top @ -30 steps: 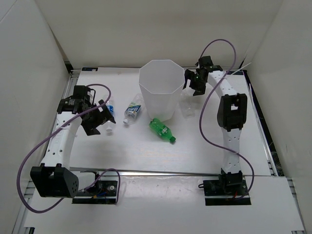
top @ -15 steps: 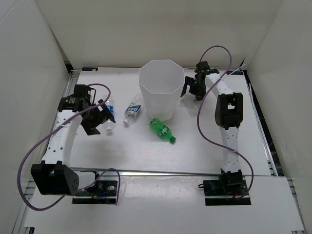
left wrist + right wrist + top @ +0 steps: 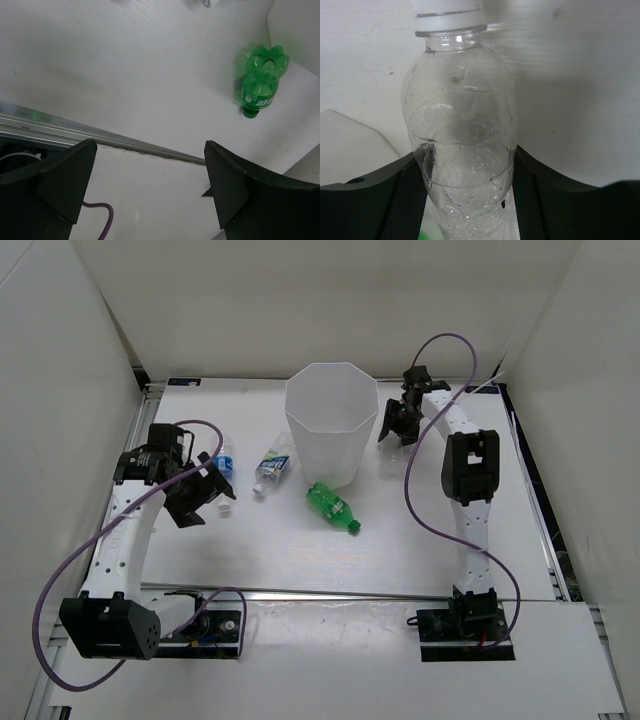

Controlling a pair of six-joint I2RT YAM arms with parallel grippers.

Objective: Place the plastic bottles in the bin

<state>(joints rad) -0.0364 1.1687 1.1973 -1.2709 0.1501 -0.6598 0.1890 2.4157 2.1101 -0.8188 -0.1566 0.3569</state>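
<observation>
Right gripper has tucked in closer to the bin wall over the last second; left gripper slid a bit toward the front, jaws wide, empty. Right one looks clamped round a clear bottle, cap pointing away from the wrist. I'd lift straight up past the rim before crossing over. It's tight there, with the bin wall just beside. Green bottle and labelled bottles lie on the tabletop, with open room in front.
</observation>
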